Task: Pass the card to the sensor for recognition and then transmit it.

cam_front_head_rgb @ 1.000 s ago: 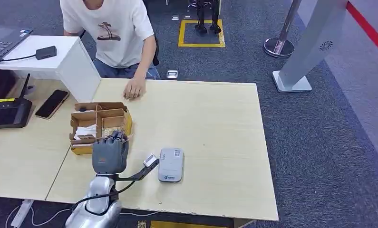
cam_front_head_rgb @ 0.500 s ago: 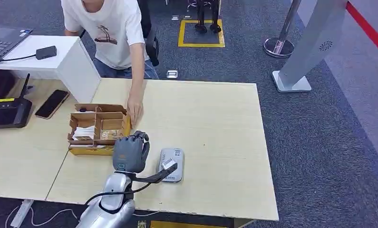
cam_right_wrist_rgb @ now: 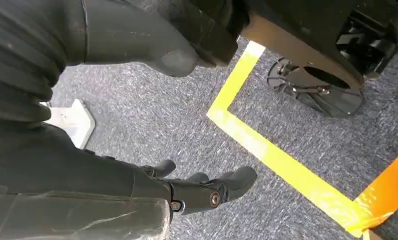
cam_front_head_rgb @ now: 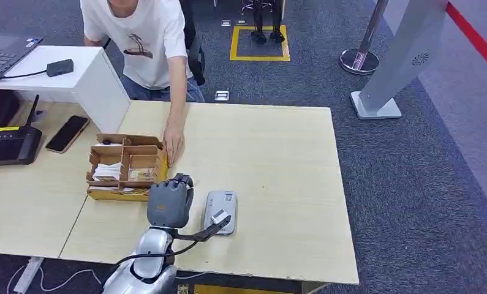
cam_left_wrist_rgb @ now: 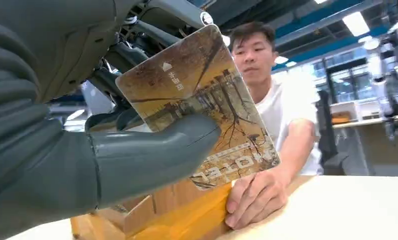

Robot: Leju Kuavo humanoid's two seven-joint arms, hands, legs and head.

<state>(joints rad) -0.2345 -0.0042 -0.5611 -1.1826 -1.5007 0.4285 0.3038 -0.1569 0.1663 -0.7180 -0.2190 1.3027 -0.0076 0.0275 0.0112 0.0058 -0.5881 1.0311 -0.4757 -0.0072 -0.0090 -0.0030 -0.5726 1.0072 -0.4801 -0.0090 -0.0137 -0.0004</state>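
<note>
One card point(cam_left_wrist_rgb: 202, 110), brown tree print.

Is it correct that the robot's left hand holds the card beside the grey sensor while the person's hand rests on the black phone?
Not quite. The person's hand rests against the cardboard box, not the phone, as the head view shows. The left hand does hold the card beside the sensor.

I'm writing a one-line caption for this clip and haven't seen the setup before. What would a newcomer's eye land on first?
First, the left hand holding a picture-printed card close to the wrist camera, pinned under its thumb. In the head view that hand hovers over the table between the cardboard box and the grey sensor. A person's hand rests against the box's far corner.
</note>
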